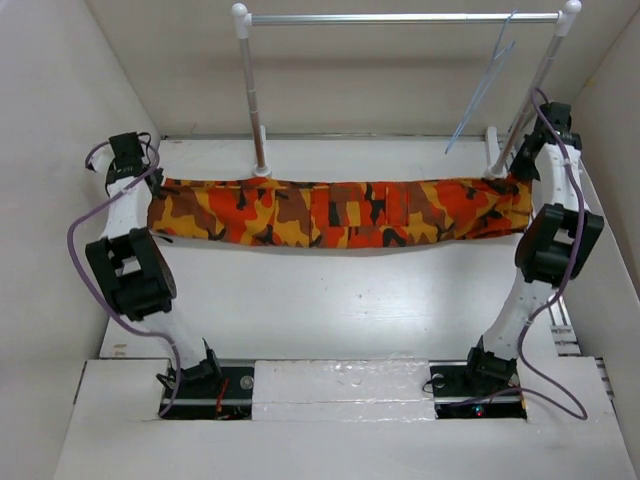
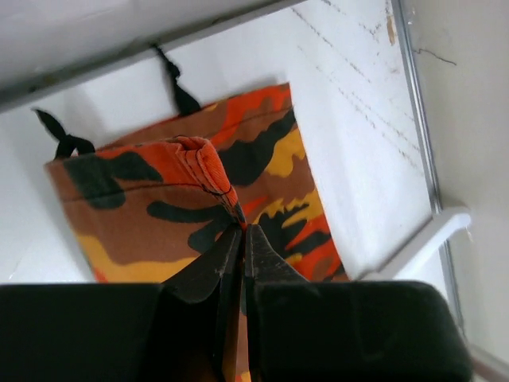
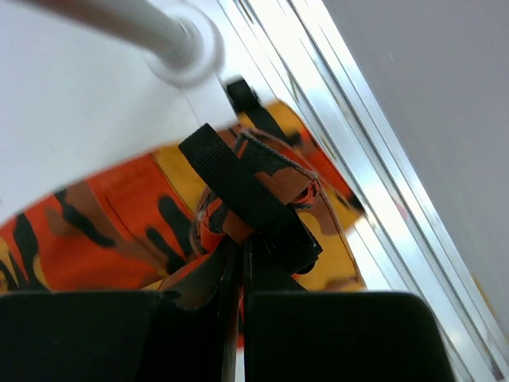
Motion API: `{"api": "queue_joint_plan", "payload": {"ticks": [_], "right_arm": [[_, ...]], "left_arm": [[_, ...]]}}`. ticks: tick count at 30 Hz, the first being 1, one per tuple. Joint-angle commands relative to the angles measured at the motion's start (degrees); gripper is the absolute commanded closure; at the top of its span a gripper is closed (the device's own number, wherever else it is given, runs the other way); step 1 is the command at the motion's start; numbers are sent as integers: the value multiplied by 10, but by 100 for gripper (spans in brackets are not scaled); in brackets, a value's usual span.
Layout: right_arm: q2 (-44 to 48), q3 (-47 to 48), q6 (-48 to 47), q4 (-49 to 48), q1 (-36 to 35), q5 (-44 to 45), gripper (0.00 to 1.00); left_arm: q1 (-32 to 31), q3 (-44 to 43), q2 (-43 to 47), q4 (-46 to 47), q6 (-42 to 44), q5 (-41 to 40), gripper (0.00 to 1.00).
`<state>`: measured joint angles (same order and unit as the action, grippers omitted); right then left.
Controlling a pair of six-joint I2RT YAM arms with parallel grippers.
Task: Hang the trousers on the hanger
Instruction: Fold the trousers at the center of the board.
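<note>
Right now your left gripper [image 2: 242,231] and right gripper [image 3: 240,245] each pinch one end of the trousers [image 1: 340,212], stretched left-to-right over the tabletop [image 1: 330,300]. The hanger [image 1: 485,85] hangs on the rail [image 1: 400,18] above and behind, nearest your right gripper.

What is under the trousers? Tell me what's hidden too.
Only the white table and the feet of the rack show around the trousers. The strip of tabletop beneath them is covered by the cloth, so whether anything lies there cannot be seen.
</note>
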<state>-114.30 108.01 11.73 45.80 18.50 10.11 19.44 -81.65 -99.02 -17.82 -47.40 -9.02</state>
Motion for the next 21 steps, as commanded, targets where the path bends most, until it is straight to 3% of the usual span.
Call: {"api": "queue_joint_plan", "payload": {"ticks": [1,5,7,8,9,11,13,14,15,16,18,20,21], "right_arm": [[-60,116,-21,10,0,38,100],[-129,188,-21,4,0,25,100],[-152,207,-16,3,0,18,81],[-156,205,-16,2,0,15,67],[-156,203,-13,-1,0,12,44],[-142,174,-7,-23,7,-4,34],[-123,150,-9,-38,14,-24,32],[-94,116,-9,-50,14,-31,32],[-75,94,-7,-66,14,-39,31],[-56,72,-7,-79,14,-40,31],[22,-21,-4,-111,9,-40,35],[81,-108,8,-181,-7,-53,51],[134,-198,12,-206,-14,-54,74]], "left_arm": [[-3,-84,-49,15,30,-71,100],[-31,-191,-142,9,63,-79,100],[-31,-297,-223,-28,79,-50,100],[-31,-335,-254,-67,90,-32,88],[-36,-374,-303,-85,100,-15,80],[-36,-446,-329,-119,122,-20,66],[-41,-402,-297,-38,149,10,53],[-41,-385,-276,-13,162,15,38],[-41,-372,-245,0,165,19,32],[-41,-369,-235,-11,167,22,19],[-41,-363,-203,-37,169,13,16],[-41,-275,-163,-37,163,11,18],[-41,-221,-106,-14,161,19,18]]}}
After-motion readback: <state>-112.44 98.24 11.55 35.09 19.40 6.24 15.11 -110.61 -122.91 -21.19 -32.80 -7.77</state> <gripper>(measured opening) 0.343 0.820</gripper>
